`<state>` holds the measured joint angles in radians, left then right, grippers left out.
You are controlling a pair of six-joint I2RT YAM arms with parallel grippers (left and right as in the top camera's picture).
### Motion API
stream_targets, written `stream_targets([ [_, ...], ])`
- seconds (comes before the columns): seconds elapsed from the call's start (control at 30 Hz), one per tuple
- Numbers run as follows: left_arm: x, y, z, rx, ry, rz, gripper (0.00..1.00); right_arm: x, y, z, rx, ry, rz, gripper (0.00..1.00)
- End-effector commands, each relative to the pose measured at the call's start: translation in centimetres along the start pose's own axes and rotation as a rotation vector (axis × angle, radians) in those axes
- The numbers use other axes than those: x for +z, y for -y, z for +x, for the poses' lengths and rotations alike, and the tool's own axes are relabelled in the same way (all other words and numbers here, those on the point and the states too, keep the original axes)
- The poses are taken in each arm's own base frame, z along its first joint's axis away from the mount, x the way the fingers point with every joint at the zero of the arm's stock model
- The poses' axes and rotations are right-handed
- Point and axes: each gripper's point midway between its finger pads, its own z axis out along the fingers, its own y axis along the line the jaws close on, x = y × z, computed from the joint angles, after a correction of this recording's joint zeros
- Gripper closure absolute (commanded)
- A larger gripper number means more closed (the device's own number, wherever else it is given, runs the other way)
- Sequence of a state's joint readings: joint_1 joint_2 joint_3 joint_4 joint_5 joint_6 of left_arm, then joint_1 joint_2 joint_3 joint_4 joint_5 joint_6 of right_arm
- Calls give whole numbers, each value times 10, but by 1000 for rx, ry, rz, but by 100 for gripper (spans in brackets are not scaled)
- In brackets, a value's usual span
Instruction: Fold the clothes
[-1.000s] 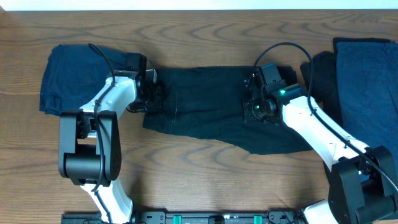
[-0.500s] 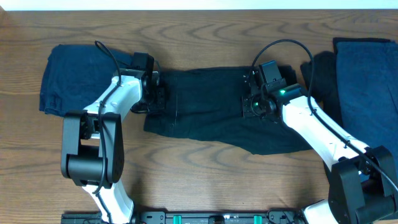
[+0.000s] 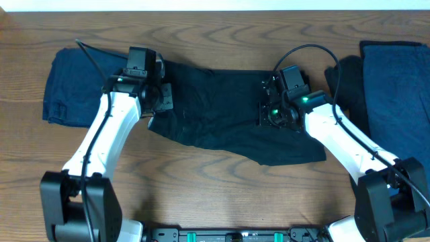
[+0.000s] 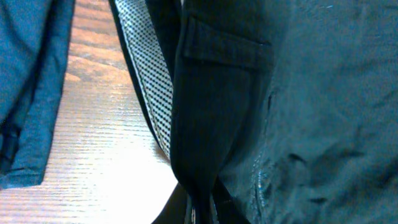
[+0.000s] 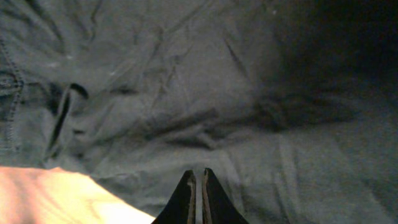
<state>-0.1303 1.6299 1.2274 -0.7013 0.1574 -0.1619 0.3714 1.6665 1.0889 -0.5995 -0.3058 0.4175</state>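
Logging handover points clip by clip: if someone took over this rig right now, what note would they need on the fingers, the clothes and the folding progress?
Left gripper: fingers shut on the left edge of the black soft fabric garment, with its dotted pale grey inner hem showing.
Right gripper: fingers shut, low over the same garment's right part. A pinch of cloth cannot be confirmed.
Clothes: the black garment lies spread and creased mid-table. A navy blue fabric garment is far left, a second navy piece and a dark heap far right.
Done: both navy pieces look folded.
Left: the black garment is not yet folded.
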Motion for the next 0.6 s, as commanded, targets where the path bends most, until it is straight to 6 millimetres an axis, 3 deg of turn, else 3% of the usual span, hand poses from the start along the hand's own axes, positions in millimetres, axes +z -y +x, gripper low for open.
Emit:
stream_targets([
  [0.0, -20, 3, -10, -18, 61, 7, 94, 10, -17, 14, 10, -65, -75, 98],
  [0.2, -30, 5, -11, -66, 78, 14, 94, 39, -27, 36, -7, -153, -75, 99],
  [0.4, -31, 17, -5, -67, 45, 86, 94, 75, -54, 64, -62, -260, -168, 99],
  [0.57, -45, 19, -2, -75, 11, 84, 94, 90, -46, 69, -65, -265, -117, 99],
])
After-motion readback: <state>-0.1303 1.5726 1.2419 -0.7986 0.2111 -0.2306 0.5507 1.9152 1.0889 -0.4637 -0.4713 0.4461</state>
